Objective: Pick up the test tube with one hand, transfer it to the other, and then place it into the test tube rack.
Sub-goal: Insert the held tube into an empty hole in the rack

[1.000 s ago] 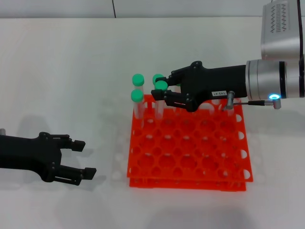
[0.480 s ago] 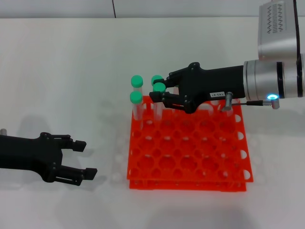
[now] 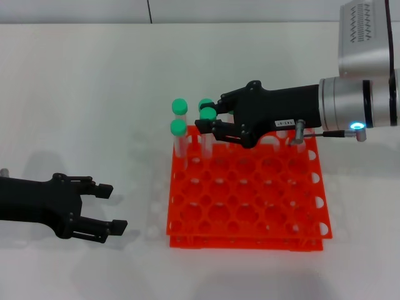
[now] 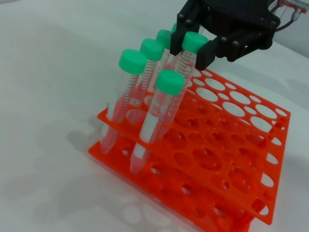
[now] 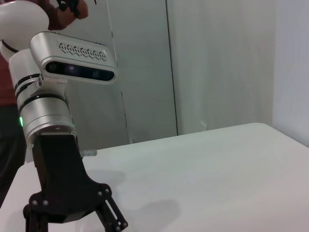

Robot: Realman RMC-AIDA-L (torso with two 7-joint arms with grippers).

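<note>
The test tube (image 3: 208, 113), clear with a green cap, stands tilted at the back left of the orange-red test tube rack (image 3: 245, 240). My right gripper (image 3: 211, 116), the one with the white label, is shut on it just below the cap. The left wrist view shows this test tube (image 4: 193, 43) between the right gripper's (image 4: 196, 44) fingers, its lower end down in the rack (image 4: 282, 116). Other green-capped tubes (image 3: 179, 105) stand next to it. My left gripper (image 3: 112, 207) is held open and empty above the table, left of the rack.
Most of the rack's holes hold nothing. White table surrounds the rack on all sides. In the right wrist view the left arm (image 5: 53, 169) shows against a white wall.
The right gripper and the tube's cap shifted slightly to the left over the rack's back row. The left arm has not moved.
</note>
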